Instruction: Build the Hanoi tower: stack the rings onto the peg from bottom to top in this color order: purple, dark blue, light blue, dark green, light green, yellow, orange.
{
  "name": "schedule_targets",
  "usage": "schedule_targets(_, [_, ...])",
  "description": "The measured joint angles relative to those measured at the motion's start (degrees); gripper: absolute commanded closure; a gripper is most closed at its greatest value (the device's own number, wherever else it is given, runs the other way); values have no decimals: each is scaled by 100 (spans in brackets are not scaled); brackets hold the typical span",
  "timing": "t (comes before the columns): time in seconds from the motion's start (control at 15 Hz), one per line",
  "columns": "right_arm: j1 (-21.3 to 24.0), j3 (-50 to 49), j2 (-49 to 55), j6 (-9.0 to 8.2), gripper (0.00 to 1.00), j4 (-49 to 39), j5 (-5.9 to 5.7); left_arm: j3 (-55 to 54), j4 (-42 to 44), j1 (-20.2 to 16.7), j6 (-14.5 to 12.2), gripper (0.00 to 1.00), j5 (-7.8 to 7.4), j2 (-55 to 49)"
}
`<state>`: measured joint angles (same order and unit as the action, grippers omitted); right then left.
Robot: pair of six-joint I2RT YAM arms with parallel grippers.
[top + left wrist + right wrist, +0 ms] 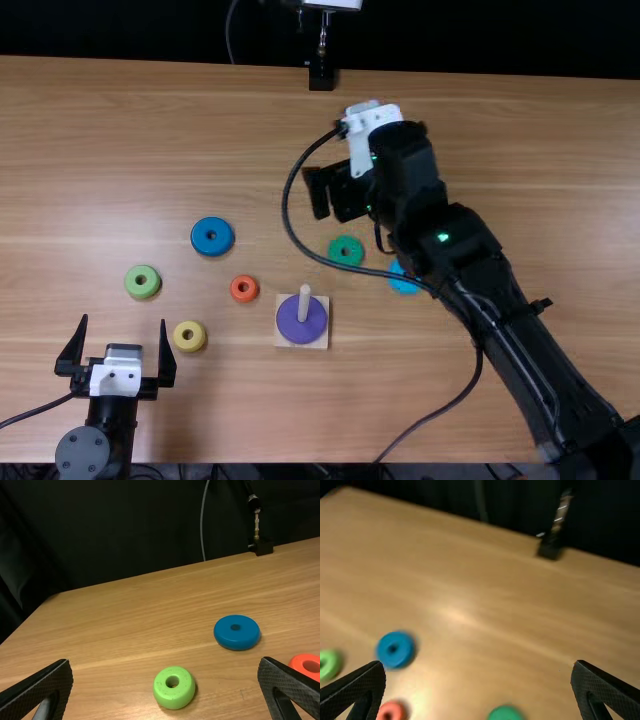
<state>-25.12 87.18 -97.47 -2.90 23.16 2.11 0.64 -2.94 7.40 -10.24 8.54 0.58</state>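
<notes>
In the top view, my left gripper [124, 322] is open beside the yellow ring [189, 336]. My right gripper [333, 197] stands open above the table behind the dark green ring [346, 251]. Around the peg [304, 303] lies the purple ring [300, 322], on the square base [323, 339]. Loose on the table are the dark blue ring [212, 236], light green ring [142, 281], orange ring [244, 288] and light blue ring [403, 281], partly hidden by the right arm. Both the left gripper [165, 662] and right gripper [479, 665] have nothing between their fingers in the wrist views.
The right arm slants over the table's right half, and its black cable loops past the dark green ring and peg base. A black stand [321, 77] is at the far edge of the wooden table [130, 150]. Bare wood extends behind the dark blue ring.
</notes>
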Motion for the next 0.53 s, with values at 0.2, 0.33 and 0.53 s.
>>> schedule_targets(0.2, [501, -1379, 1445, 2, 0, -1287, 0, 0, 2, 0, 4, 0, 2, 0])
schedule_targets(0.33, [890, -1902, 2994, 2, 0, -2260, -7, 0, 0, 0, -2, 0, 2, -2])
schedule_targets(0.53, [1467, -3021, 4094, 2, 0, -2424, 4, 0, 0, 0, 2, 0, 0, 0])
